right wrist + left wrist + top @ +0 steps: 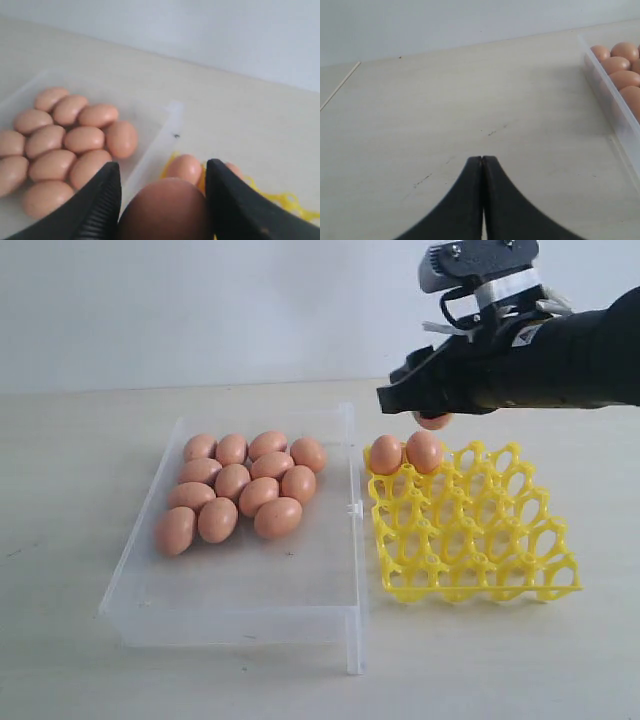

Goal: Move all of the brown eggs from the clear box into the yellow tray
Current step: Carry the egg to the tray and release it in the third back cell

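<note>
Finding: the right tool [162,195] is set wide and clamped across a held egg [433,421], one jaw on either flank, with no gap visible at either pad. The egg hangs beneath the tool, clear of everything below it. The yellow tray [478,593] lies directly under the tool. Two seated eggs [386,454] stand on end, side by side, in the row of cups nearest beneath the tool tip. The held egg sits just above the second of them, apart from it and not touching. The governing relation, in the inspector's judgement, is vertical. The vacant cup beside that second seated egg lies below the tool, a little to the side away from the clear box [240,625]. The placement therefore calls for a small sideways correction and then a straight descent. The long axis of the held egg cannot be stated with confidence, since the jaws hide most of it. The seated eggs stand upright, which suggests the cups want the egg end-down. The other brown eggs [240,485] lie clustered in the box, beyond the tool tip and lower down, well apart from it. The left tool [482,160] has its jaws pressed together on nothing and hangs over bare tabletop [445,100], with the box wall off to one side. The right arm is plainly the nearer to the tray.
</note>
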Robot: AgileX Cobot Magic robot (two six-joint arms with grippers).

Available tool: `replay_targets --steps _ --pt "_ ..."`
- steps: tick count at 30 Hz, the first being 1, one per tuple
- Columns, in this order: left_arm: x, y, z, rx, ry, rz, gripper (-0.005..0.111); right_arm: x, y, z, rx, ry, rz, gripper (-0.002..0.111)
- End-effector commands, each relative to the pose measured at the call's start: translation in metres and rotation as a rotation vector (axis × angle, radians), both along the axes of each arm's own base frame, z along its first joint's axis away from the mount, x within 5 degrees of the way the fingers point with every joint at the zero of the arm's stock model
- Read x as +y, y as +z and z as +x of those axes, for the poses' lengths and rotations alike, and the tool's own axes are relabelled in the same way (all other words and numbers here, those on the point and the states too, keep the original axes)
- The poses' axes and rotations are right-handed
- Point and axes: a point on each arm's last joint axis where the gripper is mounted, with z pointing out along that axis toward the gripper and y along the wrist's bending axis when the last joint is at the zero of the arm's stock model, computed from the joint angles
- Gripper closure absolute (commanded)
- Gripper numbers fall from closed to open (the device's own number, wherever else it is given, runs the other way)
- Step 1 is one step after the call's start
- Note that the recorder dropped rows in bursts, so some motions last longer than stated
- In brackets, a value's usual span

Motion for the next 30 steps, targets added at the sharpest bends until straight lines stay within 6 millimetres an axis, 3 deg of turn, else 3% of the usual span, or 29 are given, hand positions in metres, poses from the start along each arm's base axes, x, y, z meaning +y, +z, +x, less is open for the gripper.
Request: replay_targets --steps 1,6,14,25,30 --pt "0.0 0.002 0.0 -0.013 -0.006 -0.006 0.107 -0.025 -0.018 0.026 0.171 -0.073 -0.046 0.108" --pt "0.0 0.002 0.0 -0.013 -0.006 -0.006 0.107 -0.038 -0.03 0.053 0.192 -0.123 -0.057 0.108" --pt "0.0 0.002 0.0 -0.013 -0.006 -0.006 0.107 -0.038 -0.039 0.072 0.066 -0.166 -0.036 0.108" --pt "0.0 0.002 0.0 -0.013 -0.006 -0.006 0.107 -0.062 -0.086 0.093 0.092 -0.262 -0.053 0.108" --pt "0.0 0.002 0.0 -0.013 -0.006 -0.006 0.107 -0.062 -0.099 0.098 0.111 -0.266 -0.063 0.108"
